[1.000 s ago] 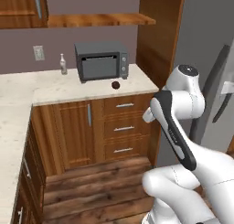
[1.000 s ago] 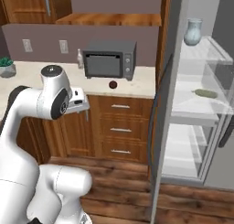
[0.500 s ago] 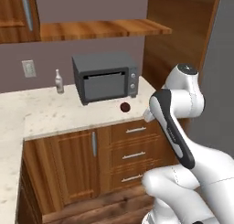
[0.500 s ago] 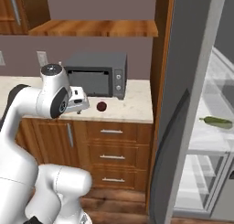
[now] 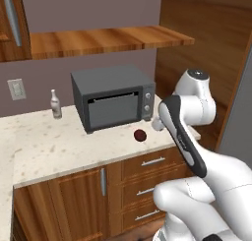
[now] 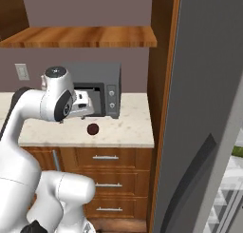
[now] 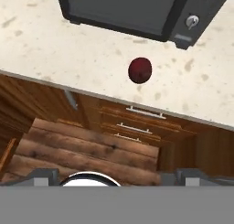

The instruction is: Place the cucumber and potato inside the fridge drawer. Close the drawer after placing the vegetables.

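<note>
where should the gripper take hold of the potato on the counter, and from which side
Grip the potato across its round middle, coming straight down from above. It lies alone on the bare counter, in front of the toaster oven, so nothing blocks either side. It looks nearly round, so finger direction should matter little. The open gripper looks wide enough to straddle it.

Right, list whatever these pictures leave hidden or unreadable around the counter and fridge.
- Fridge interior: right base view, blocked by the tall grey fridge door; just a sliver at the right edge.
- Claw: hand view, its grey body is cut by the bottom edge.
- Small clear glass bottle: left base view, too small to read.
- Grey microwave oven: hand view, cropped at the top.
</note>
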You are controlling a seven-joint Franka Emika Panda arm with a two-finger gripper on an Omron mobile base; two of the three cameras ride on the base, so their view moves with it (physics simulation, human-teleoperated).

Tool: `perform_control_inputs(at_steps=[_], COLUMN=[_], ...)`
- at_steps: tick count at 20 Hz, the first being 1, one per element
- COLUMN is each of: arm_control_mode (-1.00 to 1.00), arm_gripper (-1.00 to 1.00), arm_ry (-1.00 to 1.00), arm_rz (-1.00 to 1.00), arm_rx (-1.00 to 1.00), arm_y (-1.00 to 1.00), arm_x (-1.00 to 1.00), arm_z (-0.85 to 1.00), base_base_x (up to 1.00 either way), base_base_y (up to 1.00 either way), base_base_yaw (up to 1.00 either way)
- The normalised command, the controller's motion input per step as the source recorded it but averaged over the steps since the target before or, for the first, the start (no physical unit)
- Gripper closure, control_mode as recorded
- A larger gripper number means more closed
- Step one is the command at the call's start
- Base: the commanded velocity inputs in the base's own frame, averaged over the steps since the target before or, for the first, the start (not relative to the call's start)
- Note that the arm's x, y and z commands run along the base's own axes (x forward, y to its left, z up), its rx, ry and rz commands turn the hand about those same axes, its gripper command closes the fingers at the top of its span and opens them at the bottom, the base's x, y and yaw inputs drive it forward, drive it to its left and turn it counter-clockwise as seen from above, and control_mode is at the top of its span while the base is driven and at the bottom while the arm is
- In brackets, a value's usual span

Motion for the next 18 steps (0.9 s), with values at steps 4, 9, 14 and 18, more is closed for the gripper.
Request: perform_control_inputs(at_steps=[4,9,14,18], arm_control_mode=[-1.0,-1.0,-1.0,-1.0], arm_gripper=[-1.0,-1.0,-1.0,-1.0], arm_ry=[0.19,0.21,0.08,0.01], arm_rz=[-0.38,-0.34,-0.09,0.0], arm_rx=[0.06,0.03,0.0,0.05], arm_y=[0.02,0.1,0.17,-0.02], arm_x=[0.29,0.38,0.62,0.19], arm_z=[-0.58,-0.55,-0.33,-0.31], base_base_x=[0.0,0.0,0.0,0.0], base_base_y=[0.0,0.0,0.0,0.0], base_base_yaw=[0.0,0.0,0.0,0.0])
